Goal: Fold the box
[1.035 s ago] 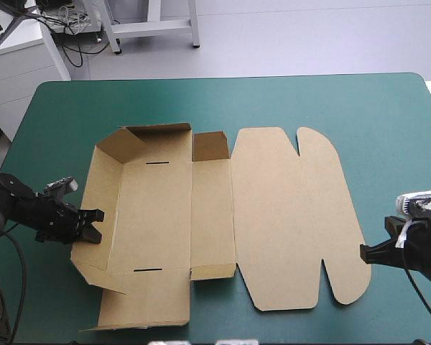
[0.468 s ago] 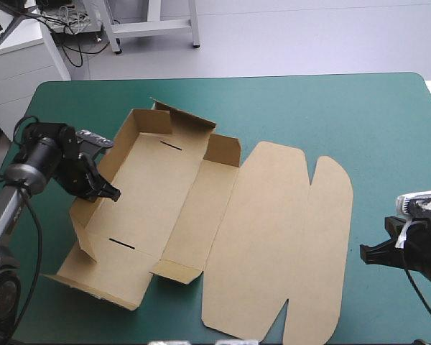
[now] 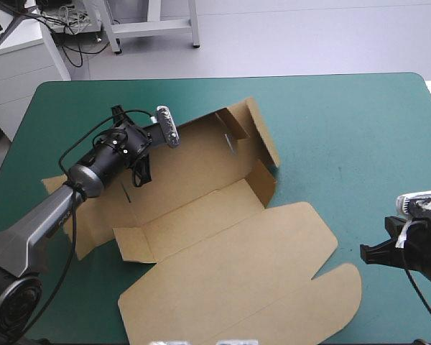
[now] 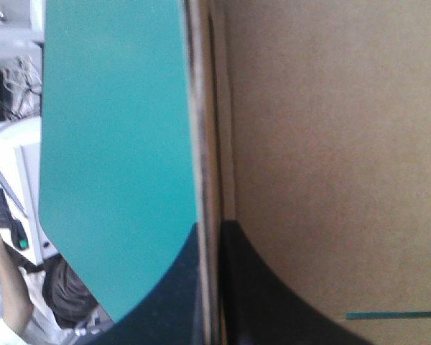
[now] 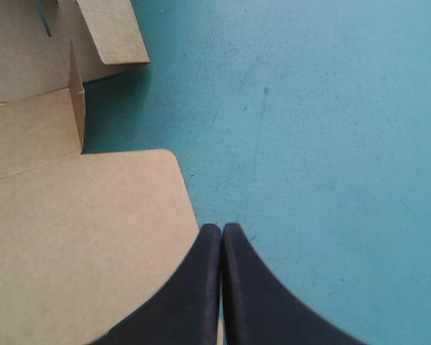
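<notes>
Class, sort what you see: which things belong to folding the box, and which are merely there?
Belonging to the job:
box
left gripper, shut on the box's wall
right gripper, shut, beside the lid

Merely there:
teal-green cover

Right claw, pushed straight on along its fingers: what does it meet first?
Probably only the teal-green cover. The right claw, shut, points across bare cover. The rounded lid corner of the box lies just beside its tip, not ahead. Depth is unclear.
</notes>
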Robot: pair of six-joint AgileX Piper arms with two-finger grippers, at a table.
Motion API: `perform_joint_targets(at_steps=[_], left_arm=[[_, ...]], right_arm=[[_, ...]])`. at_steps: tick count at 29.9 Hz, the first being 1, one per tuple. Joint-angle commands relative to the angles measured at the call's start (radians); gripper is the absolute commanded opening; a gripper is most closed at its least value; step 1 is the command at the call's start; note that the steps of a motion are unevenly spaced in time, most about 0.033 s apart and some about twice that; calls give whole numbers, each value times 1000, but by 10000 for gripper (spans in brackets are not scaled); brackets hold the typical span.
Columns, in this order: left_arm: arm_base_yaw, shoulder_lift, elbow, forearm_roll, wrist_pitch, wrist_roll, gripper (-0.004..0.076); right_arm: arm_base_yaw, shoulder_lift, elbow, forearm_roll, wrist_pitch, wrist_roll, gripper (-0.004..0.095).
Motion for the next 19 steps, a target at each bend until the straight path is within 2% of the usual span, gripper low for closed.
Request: perform_joint_targets(at_steps=[1,6,11,16,19], left_arm=[[-37,-38,-32,56,-64,7,-10],[-85,-40,-17,60,-137,-21,-10],[-143,-40,-1,245,-200,-202,-10],[-222,-40,-1,369,-217,-271,-10],[-256,-40,-1,421,-267,-343,-10]], right_arm=[[-3,1,-24,-19,-48,-8,-20],[-3,1,-24,-13,-47,-8,-20],[-3,1,-24,-13,-37,-8,-20],[-3,1,-24,-13,-31,-8,-20],[-3,1,-24,-15,-31,-8,-20]])
